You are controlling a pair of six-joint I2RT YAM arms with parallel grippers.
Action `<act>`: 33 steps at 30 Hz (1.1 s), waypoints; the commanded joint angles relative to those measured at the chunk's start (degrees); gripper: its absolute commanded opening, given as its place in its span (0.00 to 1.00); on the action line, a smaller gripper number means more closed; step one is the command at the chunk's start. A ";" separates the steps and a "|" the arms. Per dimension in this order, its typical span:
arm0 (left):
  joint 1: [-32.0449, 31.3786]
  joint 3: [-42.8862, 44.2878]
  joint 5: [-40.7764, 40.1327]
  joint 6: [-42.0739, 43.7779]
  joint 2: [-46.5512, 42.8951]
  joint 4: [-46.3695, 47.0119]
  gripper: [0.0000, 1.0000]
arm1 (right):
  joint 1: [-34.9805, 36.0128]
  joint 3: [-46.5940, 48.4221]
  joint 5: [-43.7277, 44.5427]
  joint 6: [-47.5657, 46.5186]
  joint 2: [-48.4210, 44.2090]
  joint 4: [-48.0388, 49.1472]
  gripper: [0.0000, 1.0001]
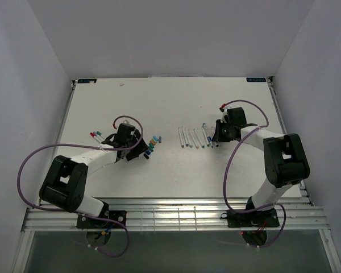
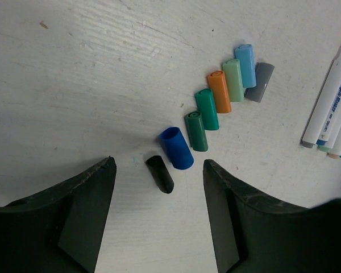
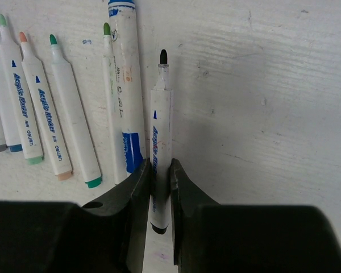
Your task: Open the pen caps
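Note:
Several pen caps (image 2: pixel 220 91) lie in a slanting row on the white table: blue, two green, orange, pale green, light blue and grey. A small black cap (image 2: pixel 159 173) lies on the table at the near end of the row, between the fingers of my open left gripper (image 2: pixel 159 165), touching neither finger. My right gripper (image 3: pixel 159 170) is shut on the barrel of a white pen (image 3: pixel 161 114) whose black tip is bare and points away. Left of that pen lie several uncapped pens (image 3: pixel 62 114). From above, the caps (image 1: pixel 151 145) sit beside the left gripper (image 1: pixel 141 149), and the pens (image 1: pixel 193 137) beside the right gripper (image 1: pixel 217 136).
A thicker white marker with a blue cap (image 3: pixel 125 85) lies next to the held pen. Three pens with a red, a green and a blue end (image 1: pixel 95 135) lie left of the left arm. Purple cables (image 1: pixel 28 165) loop from both arms. White walls enclose the table on three sides.

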 commanded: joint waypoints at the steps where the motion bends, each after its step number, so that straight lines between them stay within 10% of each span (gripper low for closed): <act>1: 0.11 0.96 -2.12 0.66 -4.40 -2.80 0.73 | -0.10 1.97 -0.89 -0.88 0.61 2.27 0.21; 15: 4.05 13.26 -8.63 3.91 -10.29 -14.40 0.91 | -0.01 0.92 -2.21 -0.01 -0.79 3.42 0.39; 33: 19.18 28.46 -13.46 11.03 7.63 -19.95 0.79 | 10.97 0.66 -3.88 1.58 -17.06 -0.45 0.41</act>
